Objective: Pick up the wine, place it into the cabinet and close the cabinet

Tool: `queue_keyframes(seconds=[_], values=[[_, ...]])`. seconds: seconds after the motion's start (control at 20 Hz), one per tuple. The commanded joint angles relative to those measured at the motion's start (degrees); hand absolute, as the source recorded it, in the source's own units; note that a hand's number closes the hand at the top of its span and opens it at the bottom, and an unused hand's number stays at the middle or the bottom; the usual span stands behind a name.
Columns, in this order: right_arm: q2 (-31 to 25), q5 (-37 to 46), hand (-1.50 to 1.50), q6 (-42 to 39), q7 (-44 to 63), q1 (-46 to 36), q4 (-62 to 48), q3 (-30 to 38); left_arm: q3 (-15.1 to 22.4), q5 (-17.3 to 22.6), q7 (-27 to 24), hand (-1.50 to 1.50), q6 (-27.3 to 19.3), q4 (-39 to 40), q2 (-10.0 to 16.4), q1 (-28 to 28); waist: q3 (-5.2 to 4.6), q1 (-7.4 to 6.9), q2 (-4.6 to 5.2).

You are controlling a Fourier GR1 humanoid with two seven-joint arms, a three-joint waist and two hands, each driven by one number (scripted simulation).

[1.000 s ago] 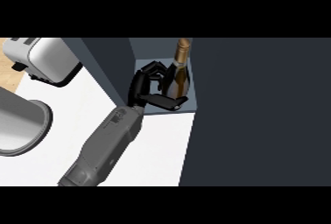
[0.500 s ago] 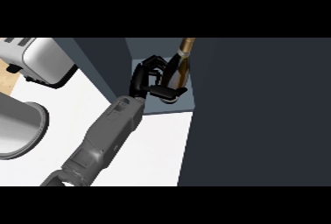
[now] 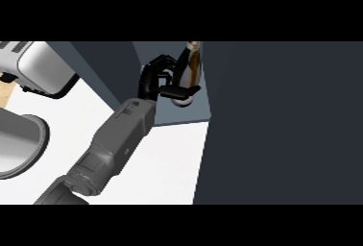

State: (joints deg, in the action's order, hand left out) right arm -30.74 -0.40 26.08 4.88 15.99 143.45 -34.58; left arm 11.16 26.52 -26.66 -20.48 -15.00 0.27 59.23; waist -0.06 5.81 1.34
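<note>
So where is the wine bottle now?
In the head view, upper middle: the wine bottle is inside the cabinet, with the left hand curled round it.

The wine (image 3: 193, 65) is amber-brown, the hand (image 3: 151, 79) black, the cabinet (image 3: 174, 114) slate-blue, the counter (image 3: 163, 163) white.

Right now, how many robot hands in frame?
1. The left hand at top centre, curled round the wine bottle inside the cabinet. The right hand does not show; it may be hidden.
</note>
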Motion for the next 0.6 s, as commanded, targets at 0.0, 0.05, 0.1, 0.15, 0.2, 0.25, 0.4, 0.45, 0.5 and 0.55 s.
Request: queue_keyframes(seconds=[0.0,0.05,0.1,0.15,0.2,0.25,0.4,0.45,0.5,0.55], values=[[-0.6,-3.4,-1.5,-0.4,2.8,2.4,9.6,-0.5,-1.1,-0.3,-2.4,1.5,0.0,3.4,0.5,1.3,-0.03,-0.06,0.19],[-0.5,-3.8,-1.5,-1.3,1.2,2.5,7.2,-0.9,-1.8,0.4,-2.7,1.5,-1.8,4.0,-0.3,1.8,0.01,0.73,0.47],[-1.2,-3.6,-1.5,-1.6,1.9,2.1,8.2,0.0,-1.9,0.0,-3.1,1.5,-1.4,4.6,0.6,2.4,-0.03,0.8,0.64],[-0.3,-3.6,-1.5,-1.1,1.7,2.8,8.9,-1.1,-1.8,-0.3,-3.2,1.5,-1.8,4.8,0.5,3.2,-0.03,0.54,0.33],[-1.8,-4.9,-1.5,-2.5,1.2,2.8,8.3,0.5,-1.8,-0.6,-3.2,1.5,-1.2,5.7,2.2,3.0,0.02,1.22,0.77],[-0.7,-3.4,-1.5,-2.1,-0.6,3.8,7.6,-1.4,-1.8,-0.8,-4.3,1.5,-2.7,6.3,1.4,2.9,0.03,1.16,0.43],[-0.8,-4.9,-1.5,-3.0,-0.6,3.6,6.9,-0.9,-1.1,-2.1,-4.3,-1.5,-4.7,7.6,1.4,5.2,0.05,1.09,0.57],[-0.8,-3.5,-1.5,-2.8,0.3,3.5,7.9,-2.2,-1.1,-2.3,-3.9,-1.5,-5.8,7.9,2.1,6.5,-0.05,1.76,0.65],[-0.6,-3.7,-1.5,-2.9,-0.2,3.2,6.4,-1.2,-1.1,-2.4,-3.0,-1.5,-5.8,8.8,2.7,7.0,-0.01,1.28,0.77],[-0.6,-4.3,-1.5,-3.3,-0.9,3.3,6.1,-0.8,-0.8,-2.9,-4.3,-1.5,-6.1,8.9,3.0,6.8,0.01,1.51,0.93]])
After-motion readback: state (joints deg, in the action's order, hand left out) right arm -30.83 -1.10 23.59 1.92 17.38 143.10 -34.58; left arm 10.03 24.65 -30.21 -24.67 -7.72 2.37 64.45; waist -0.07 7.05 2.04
